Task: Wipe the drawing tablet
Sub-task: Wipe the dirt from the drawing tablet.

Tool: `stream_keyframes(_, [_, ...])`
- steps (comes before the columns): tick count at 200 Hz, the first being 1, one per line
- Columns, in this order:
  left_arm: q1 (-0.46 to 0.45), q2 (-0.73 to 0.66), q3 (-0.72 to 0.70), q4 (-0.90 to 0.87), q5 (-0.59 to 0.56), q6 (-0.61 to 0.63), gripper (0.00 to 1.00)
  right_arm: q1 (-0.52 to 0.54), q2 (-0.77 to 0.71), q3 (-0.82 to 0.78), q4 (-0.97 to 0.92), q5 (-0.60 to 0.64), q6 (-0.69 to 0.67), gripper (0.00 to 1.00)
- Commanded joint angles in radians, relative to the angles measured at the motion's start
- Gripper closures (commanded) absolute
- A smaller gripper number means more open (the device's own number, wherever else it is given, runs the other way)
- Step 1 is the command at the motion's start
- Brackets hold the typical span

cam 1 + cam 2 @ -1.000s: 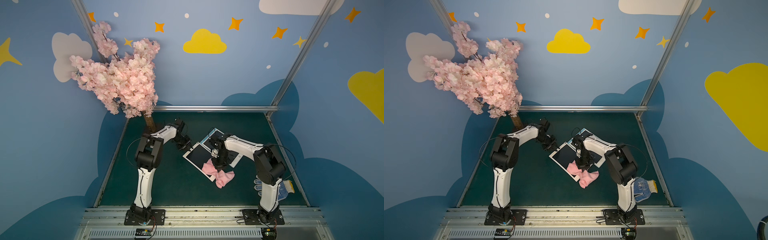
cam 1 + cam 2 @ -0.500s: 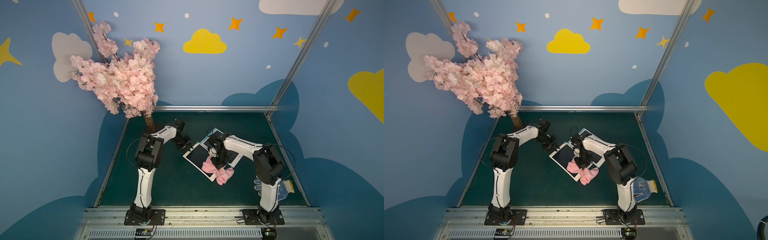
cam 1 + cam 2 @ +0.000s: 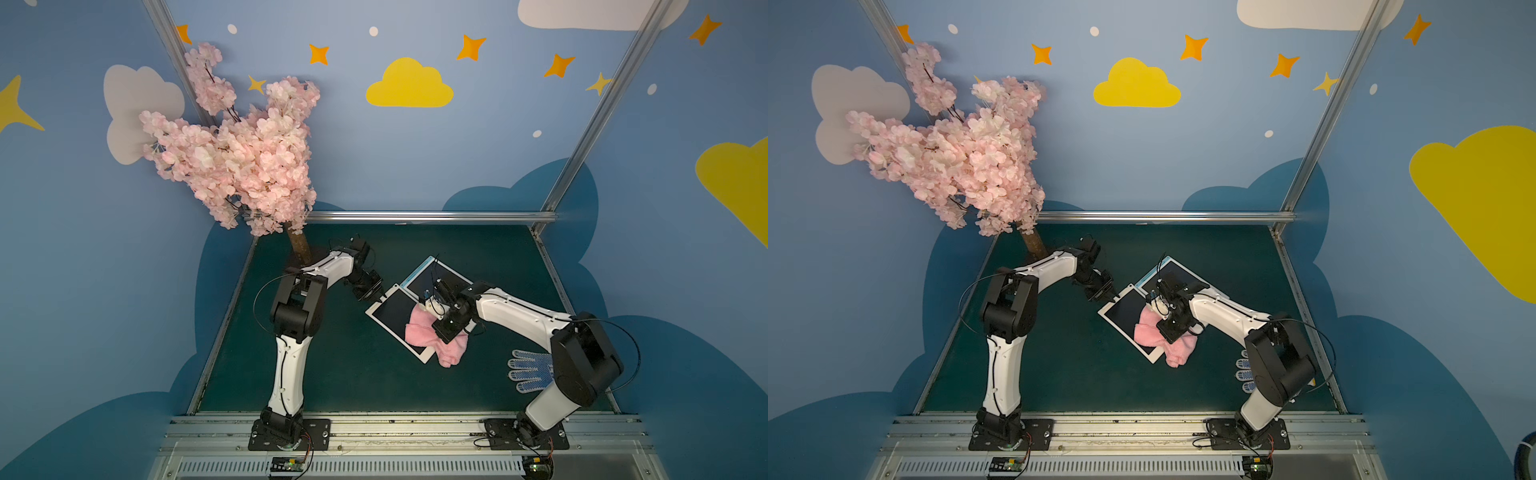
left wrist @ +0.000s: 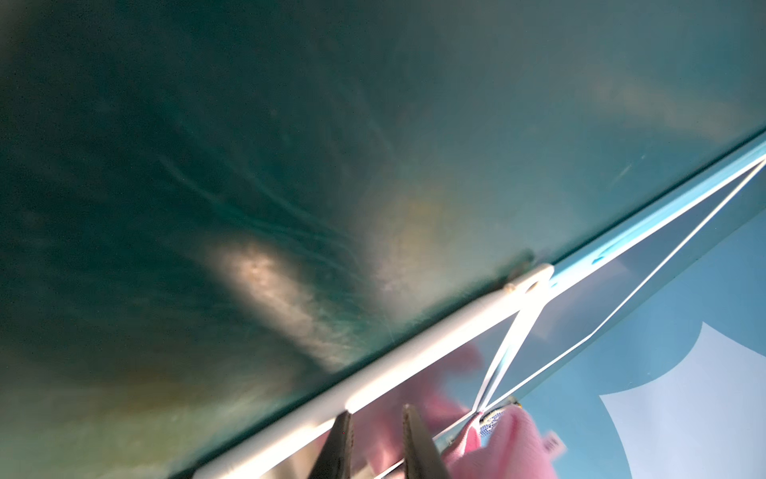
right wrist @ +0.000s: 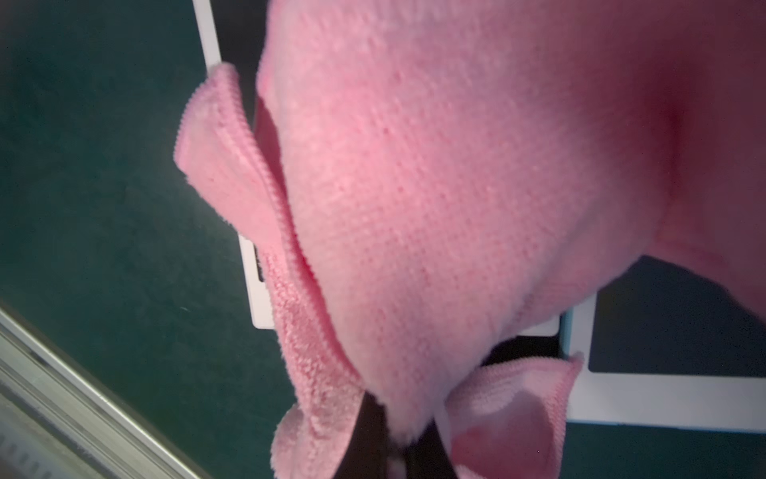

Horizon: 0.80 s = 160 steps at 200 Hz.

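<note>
The drawing tablet [image 3: 388, 313] [image 3: 1121, 311] is a dark screen in a white frame, lying askew on the green mat. A crumpled pink cloth [image 3: 419, 332] [image 3: 1150, 328] [image 5: 414, 186] covers its near right part and hangs over its edge. My right gripper [image 3: 441, 332] [image 3: 1169, 332] [image 5: 400, 439] is shut on the cloth and half buried in it. My left gripper [image 3: 379, 296] [image 3: 1112, 296] [image 4: 377, 410] sits at the tablet's far left corner. Its fingers stand slightly apart with nothing between them, tips at the white rim [image 4: 414, 356].
A second tablet with a light blue frame [image 3: 436, 276] lies behind the first, touching it. A white glove with blue dots [image 3: 530, 374] lies by the right arm's base. A pink blossom tree [image 3: 237, 166] stands at the back left. A metal rail [image 3: 395, 419] edges the front.
My right gripper has slid the pink cloth a little farther up the tablet, away from the front rail. The left arm has not moved.
</note>
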Motion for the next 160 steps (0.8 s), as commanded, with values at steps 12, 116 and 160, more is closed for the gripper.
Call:
stream_keyframes(12, [-0.006, 0.042, 0.003, -0.033, -0.046, 0.004, 0.75, -0.019, -0.012, -0.034, 0.043, -0.006, -0.023, 1.0])
stream_keyframes(116, [-0.004, 0.043, 0.003, -0.038, -0.048, 0.013, 0.75, 0.089, 0.109, 0.043, 0.065, -0.102, 0.121, 1.0])
stream_keyframes(160, [-0.002, 0.045, 0.006, -0.039, -0.047, 0.018, 0.75, 0.07, 0.098, -0.073, 0.141, -0.074, 0.25, 1.0])
